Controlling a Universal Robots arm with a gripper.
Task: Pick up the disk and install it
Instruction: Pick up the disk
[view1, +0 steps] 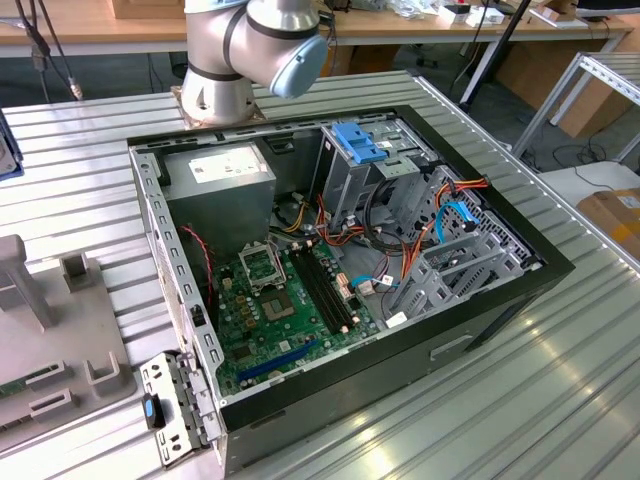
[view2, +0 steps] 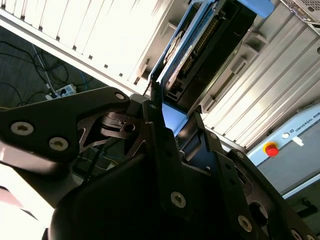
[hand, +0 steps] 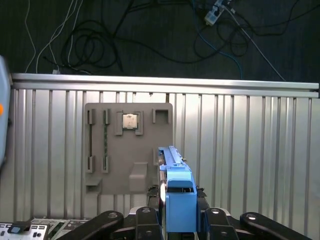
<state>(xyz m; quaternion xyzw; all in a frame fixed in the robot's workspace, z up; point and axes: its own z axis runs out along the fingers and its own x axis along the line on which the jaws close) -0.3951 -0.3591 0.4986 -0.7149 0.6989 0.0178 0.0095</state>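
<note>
The gripper clamps the disk edge-on, blue carrier rail toward the camera; the disk stands over the ribbed aluminium table; a grey fixture plate lies near the table's edge, carrying a processor chip and a green memory module; cables lie on the dark floor beyond that edge.

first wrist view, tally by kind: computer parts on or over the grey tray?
disk: 1
processor chip: 1, on the tray
memory stick: 1, on the tray
Total: 3
</note>
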